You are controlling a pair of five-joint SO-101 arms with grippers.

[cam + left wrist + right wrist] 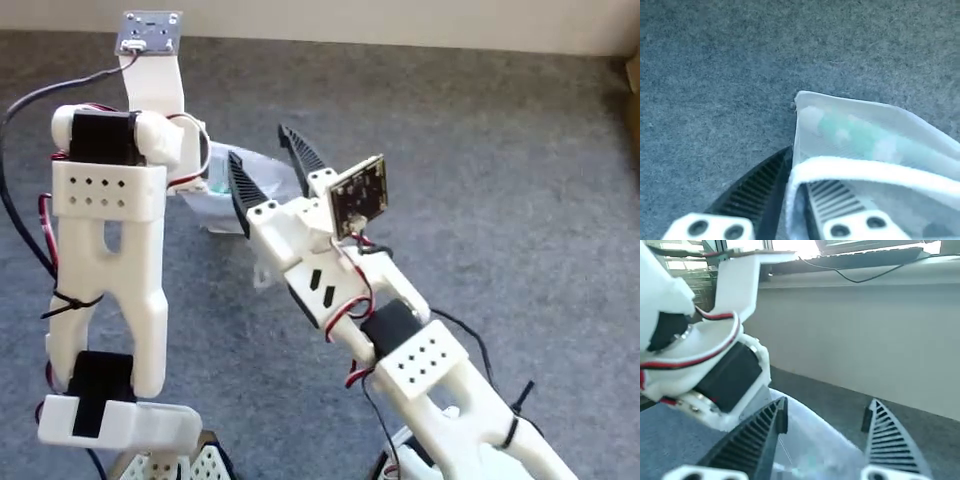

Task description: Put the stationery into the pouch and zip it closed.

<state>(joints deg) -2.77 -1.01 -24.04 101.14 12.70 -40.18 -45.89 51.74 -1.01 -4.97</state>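
Note:
A translucent white mesh pouch [222, 198] lies on the grey carpet between the two arms. Teal stationery [865, 140] shows blurred through its wall. My left gripper [797, 170] is shut on the pouch [880, 172], its white rim band passing between the black ribbed fingers [757, 192]. My right gripper [257, 142] hovers over the pouch, open, one finger to each side and nothing between them. In the right wrist view the right gripper [827, 405] spreads wide above the pouch [810, 440], close to the left arm's wrist [715, 365].
Grey carpet [500, 150] stretches open to the right and far side. A pale wall [400, 20] borders the far edge. The left arm [110, 200] stands tall at the left, with red and black cables [45, 240] hanging beside it.

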